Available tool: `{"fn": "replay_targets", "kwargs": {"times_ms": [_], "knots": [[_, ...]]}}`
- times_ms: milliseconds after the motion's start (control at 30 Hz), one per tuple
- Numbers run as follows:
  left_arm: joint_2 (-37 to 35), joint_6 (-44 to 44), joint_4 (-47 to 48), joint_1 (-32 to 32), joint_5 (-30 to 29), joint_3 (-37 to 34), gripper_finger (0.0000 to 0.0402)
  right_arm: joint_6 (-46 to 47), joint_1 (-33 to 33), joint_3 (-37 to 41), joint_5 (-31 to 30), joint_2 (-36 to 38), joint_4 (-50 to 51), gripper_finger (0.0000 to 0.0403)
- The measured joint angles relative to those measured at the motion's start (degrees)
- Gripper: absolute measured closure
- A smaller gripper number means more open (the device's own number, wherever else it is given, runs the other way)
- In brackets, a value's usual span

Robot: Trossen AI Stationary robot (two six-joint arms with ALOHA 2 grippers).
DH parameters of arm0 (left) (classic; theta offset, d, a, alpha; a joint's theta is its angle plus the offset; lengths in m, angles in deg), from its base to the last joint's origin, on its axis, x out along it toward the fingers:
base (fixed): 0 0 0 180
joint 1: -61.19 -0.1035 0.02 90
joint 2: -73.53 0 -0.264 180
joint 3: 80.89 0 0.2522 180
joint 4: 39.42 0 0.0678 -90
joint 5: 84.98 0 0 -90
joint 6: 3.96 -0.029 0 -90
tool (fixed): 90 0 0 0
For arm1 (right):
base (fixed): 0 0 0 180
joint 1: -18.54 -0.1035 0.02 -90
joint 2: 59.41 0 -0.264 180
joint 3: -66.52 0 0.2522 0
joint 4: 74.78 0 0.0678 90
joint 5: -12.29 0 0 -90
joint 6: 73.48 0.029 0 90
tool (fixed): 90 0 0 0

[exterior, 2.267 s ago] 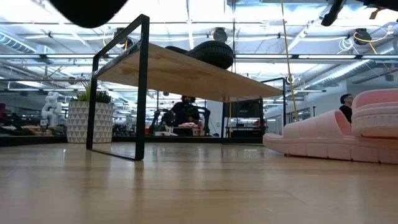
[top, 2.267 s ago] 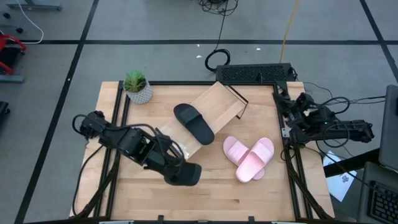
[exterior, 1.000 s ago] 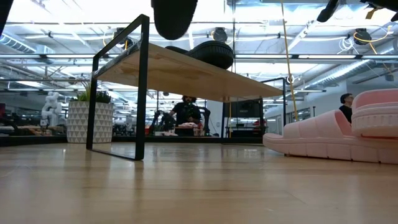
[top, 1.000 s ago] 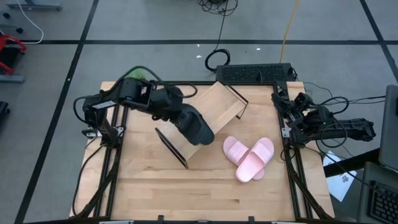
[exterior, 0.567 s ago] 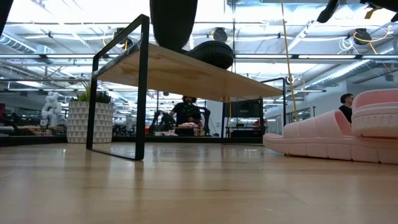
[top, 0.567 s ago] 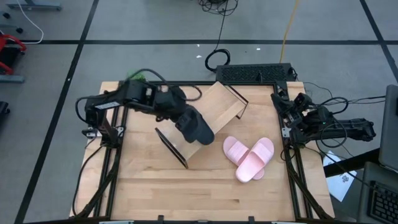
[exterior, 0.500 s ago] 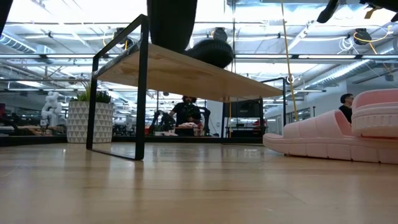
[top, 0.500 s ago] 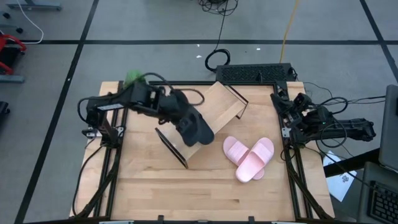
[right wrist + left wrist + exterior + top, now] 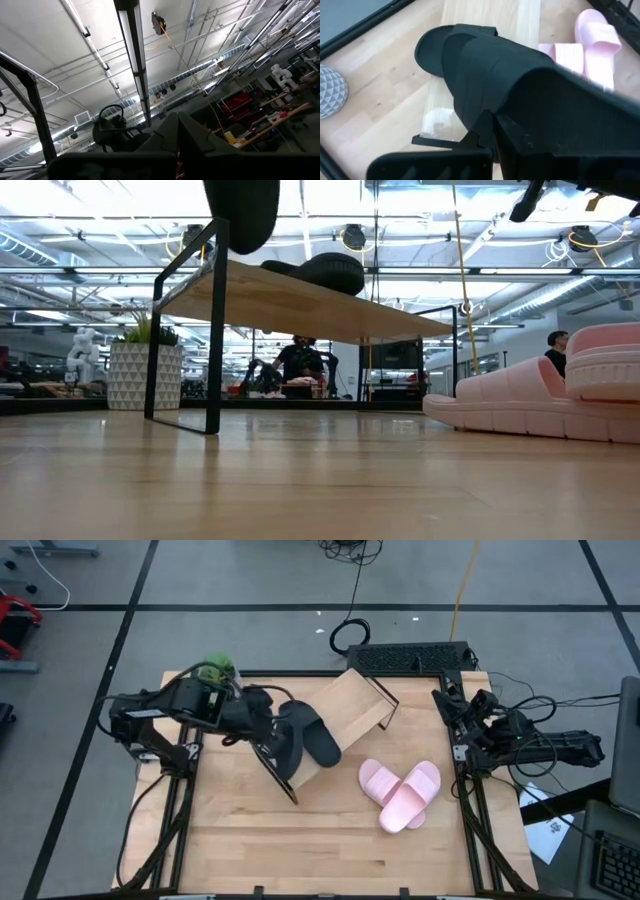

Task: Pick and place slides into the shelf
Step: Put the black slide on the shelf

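My left gripper [image 9: 263,732] is shut on a black slide [image 9: 283,747], which it holds above the left end of the long wooden shelf [image 9: 350,705]. In the low view this slide [image 9: 240,210] hangs by the shelf's dark corner post [image 9: 213,320]; whether they touch, I cannot tell. A second black slide [image 9: 322,740] lies sole-down on the shelf's top [image 9: 330,272]. The pink pair [image 9: 400,792] rests on the table to the right of the shelf. My right gripper [image 9: 176,145] is shut, parked at the table's right edge and pointing up. My left gripper pinches the held black slide at its edge [image 9: 487,122], below the wide strap [image 9: 480,75], between its two fingers. The fingers slant down from the table's left side. The slide is lifted clear of the table and tilted, its length running away from the fingers.
A potted plant [image 9: 215,672] stands at the table's far left corner. A black power strip [image 9: 410,658] lies behind the far edge. Bare tabletop [image 9: 330,840] stretches along the near side. In the low view, people sit in the room behind [image 9: 300,360].
My left gripper has carried the black slide from the near side of the shelf toward the table's far edge and a little up. It now hangs at the shelf's left end. The shelf's left end and the slide on top have shifted slightly.
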State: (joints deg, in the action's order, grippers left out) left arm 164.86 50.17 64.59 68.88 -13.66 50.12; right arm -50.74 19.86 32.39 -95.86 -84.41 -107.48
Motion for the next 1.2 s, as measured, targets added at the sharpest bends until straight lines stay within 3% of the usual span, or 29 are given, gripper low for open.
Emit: {"fn": "replay_targets", "kwargs": {"times_ms": [167,467,733,933,1200], "knots": [[0.5,-1.3,-0.2,-0.2,0.6,-1.7,0.0401,0.1,0.0,0.0,0.0,0.0,0.0,0.0403],[0.1,-1.5,-0.2,-2.6,2.8,-11.0,0.0401,0.1,0.0,0.0,0.2,0.0,0.0,0.0403],[-0.3,-0.8,-0.3,-3.6,2.9,-11.3,0.0401,0.1,0.0,0.0,0.2,0.0,0.0,0.0403],[-0.3,1.1,-0.3,-3.6,8.4,-11.3,0.0401,0.1,0.0,0.0,0.2,0.0,0.0,0.0403],[-0.3,1.7,-0.3,-3.6,9.5,-11.3,0.0401,0.0,0.0,0.0,0.3,0.0,0.0,0.0403]]}}
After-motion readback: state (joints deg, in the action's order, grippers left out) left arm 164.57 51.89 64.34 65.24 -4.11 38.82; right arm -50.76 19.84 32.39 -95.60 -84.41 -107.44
